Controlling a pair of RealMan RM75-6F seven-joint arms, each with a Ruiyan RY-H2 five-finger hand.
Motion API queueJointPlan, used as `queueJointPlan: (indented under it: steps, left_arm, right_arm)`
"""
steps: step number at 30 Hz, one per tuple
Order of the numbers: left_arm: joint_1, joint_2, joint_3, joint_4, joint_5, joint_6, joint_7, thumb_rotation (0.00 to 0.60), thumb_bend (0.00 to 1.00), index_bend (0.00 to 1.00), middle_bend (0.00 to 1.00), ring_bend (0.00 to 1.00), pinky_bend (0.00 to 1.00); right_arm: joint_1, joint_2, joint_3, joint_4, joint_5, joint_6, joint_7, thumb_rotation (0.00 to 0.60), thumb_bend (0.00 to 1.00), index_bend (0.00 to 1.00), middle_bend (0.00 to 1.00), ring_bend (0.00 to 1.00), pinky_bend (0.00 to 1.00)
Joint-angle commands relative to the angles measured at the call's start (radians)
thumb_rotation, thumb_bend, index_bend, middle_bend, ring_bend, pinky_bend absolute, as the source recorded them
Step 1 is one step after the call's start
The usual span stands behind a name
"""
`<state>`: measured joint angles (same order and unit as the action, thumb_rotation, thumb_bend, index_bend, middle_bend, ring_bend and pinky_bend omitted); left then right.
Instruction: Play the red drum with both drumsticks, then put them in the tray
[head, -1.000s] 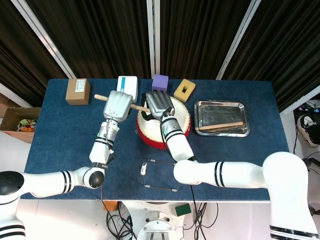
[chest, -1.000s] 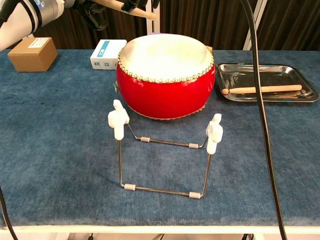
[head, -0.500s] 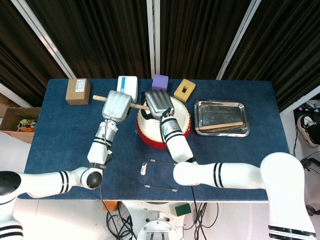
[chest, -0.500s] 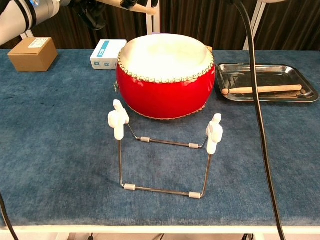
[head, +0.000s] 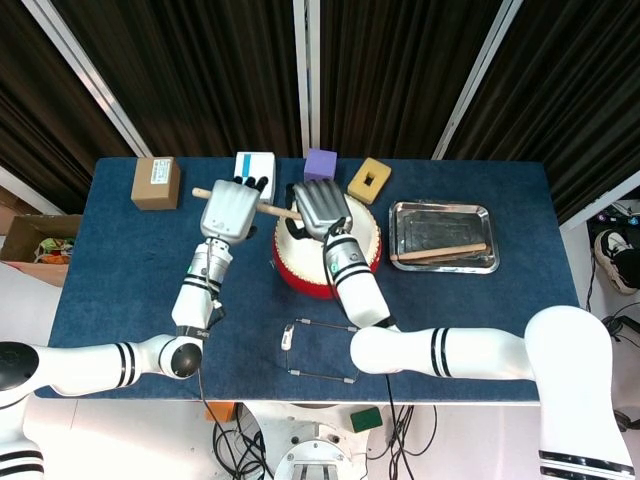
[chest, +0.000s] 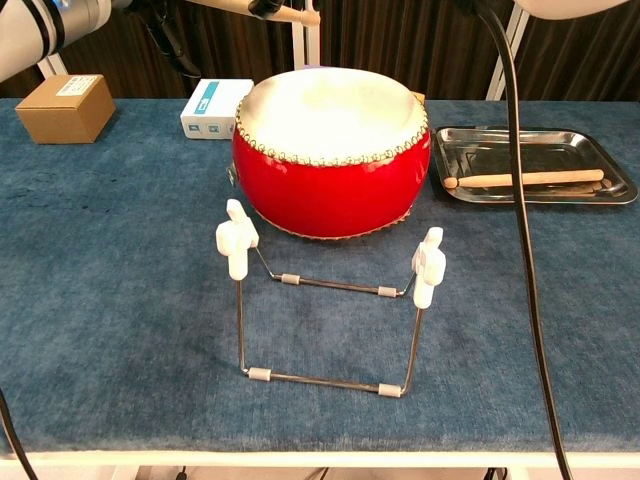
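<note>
The red drum (chest: 330, 180) with its pale skin stands mid-table. Above its far left edge a drumstick (head: 278, 211) hangs almost level in the air. My left hand (head: 228, 210) lies over the stick's middle, fingers stretched out and dark fingertips showing. My right hand (head: 320, 208) hovers over the drum (head: 365, 258), its fingers curled down at the stick's near end. In the chest view dark fingers sit on that drumstick (chest: 300, 14) close to its tip. The second drumstick (head: 440, 252) lies in the metal tray (head: 443, 208) right of the drum.
A wire stand (chest: 330, 288) with white clips stands in front of the drum. Along the far edge sit a brown box (head: 155, 182), a white box (head: 255, 165), a purple block (head: 320, 164) and a yellow block (head: 369, 180).
The left hand's fingers have stretched out, so its dark fingertips now show. The stick has risen a little and lies flatter. The right hand has barely moved.
</note>
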<state>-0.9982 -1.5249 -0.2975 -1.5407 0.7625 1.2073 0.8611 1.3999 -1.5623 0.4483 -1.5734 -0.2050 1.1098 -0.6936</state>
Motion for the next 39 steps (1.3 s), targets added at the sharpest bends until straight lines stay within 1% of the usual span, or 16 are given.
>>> queueJointPlan:
  steps: [1,4,11,16,21,26,30,33,36,39]
  left_arm:
    - [0.004,0.005,0.001,-0.005,0.003,0.007,-0.002,0.600,0.07,0.19,0.29,0.34,0.59]
    - [0.011,0.012,0.000,-0.013,0.003,0.016,-0.007,0.600,0.07,0.18,0.26,0.31,0.58]
    - [0.031,0.034,-0.004,-0.027,-0.010,0.025,-0.025,0.600,0.07,0.15,0.25,0.29,0.54]
    - [0.056,0.063,-0.014,-0.041,-0.027,0.038,-0.052,0.600,0.07,0.12,0.22,0.26,0.51]
    - [0.088,0.104,-0.018,-0.056,-0.034,0.046,-0.086,0.600,0.07,0.11,0.20,0.23,0.47]
    - [0.141,0.160,-0.004,-0.085,-0.018,0.070,-0.129,0.600,0.07,0.11,0.19,0.22,0.42]
    - [0.194,0.201,0.017,-0.107,0.015,0.098,-0.178,0.600,0.07,0.11,0.19,0.22,0.41]
    - [0.240,0.227,0.032,-0.119,0.045,0.128,-0.221,0.600,0.07,0.11,0.19,0.22,0.40]
    - [0.281,0.246,0.042,-0.128,0.069,0.152,-0.265,0.600,0.07,0.11,0.19,0.22,0.40]
    - [0.316,0.258,0.051,-0.131,0.089,0.170,-0.302,0.600,0.07,0.11,0.19,0.22,0.40]
  right_arm:
    - [-0.006,0.001,-0.002,-0.003,-0.007,0.001,-0.001,0.600,0.73,0.75,0.62,0.39,0.40]
    - [-0.016,0.006,-0.004,-0.008,-0.019,0.002,0.001,0.600,0.74,0.75,0.63,0.39,0.40]
    - [-0.055,0.044,-0.010,-0.043,-0.054,-0.003,0.019,0.600,0.76,0.78,0.65,0.40,0.40]
    - [-0.101,0.108,-0.029,-0.100,-0.069,-0.020,0.027,0.600,0.76,0.79,0.65,0.40,0.40]
    - [-0.155,0.197,-0.065,-0.178,-0.086,-0.043,0.029,0.600,0.76,0.80,0.66,0.41,0.40]
    - [-0.244,0.332,-0.120,-0.284,-0.145,-0.055,0.055,0.600,0.77,0.80,0.66,0.41,0.40]
    - [-0.338,0.443,-0.191,-0.338,-0.230,-0.058,0.087,0.600,0.77,0.80,0.66,0.41,0.40]
    - [-0.423,0.529,-0.243,-0.354,-0.305,-0.083,0.146,0.600,0.77,0.81,0.67,0.41,0.40]
    - [-0.485,0.597,-0.291,-0.345,-0.375,-0.117,0.182,0.600,0.78,0.81,0.67,0.41,0.40]
    - [-0.528,0.643,-0.326,-0.327,-0.420,-0.148,0.211,0.600,0.78,0.81,0.67,0.41,0.40]
